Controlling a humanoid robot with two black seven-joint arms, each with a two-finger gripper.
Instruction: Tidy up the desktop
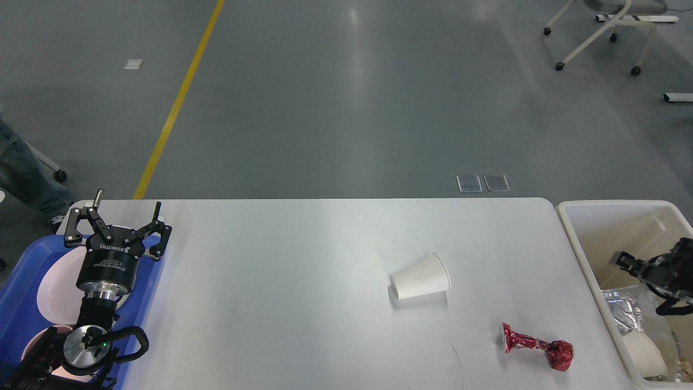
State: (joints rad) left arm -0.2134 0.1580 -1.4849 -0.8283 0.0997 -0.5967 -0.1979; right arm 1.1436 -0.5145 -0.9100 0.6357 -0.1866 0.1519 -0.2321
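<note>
Desktop (303,303) is filling most of the lower view, white and wide. A blue tray (16,281) is sitting at its left end, a cream bin (574,238) just off its right end.

Left gripper (120,222) is hovering over the tray's far corner with fingers spread and nothing between them. White plates (54,287) are lying in the tray beneath the arm, so the tray is probably serving as the dish side.

Right gripper (628,261) is hanging over the bin; seen dark and partly cut off, so I cannot tell its finger state. The bin is holding crumpled foil (622,309) and a cup (647,352), so it looks like the rubbish side.

A paper cup (420,277) is lying tipped on its side mid-desktop, and a crushed red wrapper (536,346) is lying nearer the bin. Both are likely awaiting disposal.
</note>
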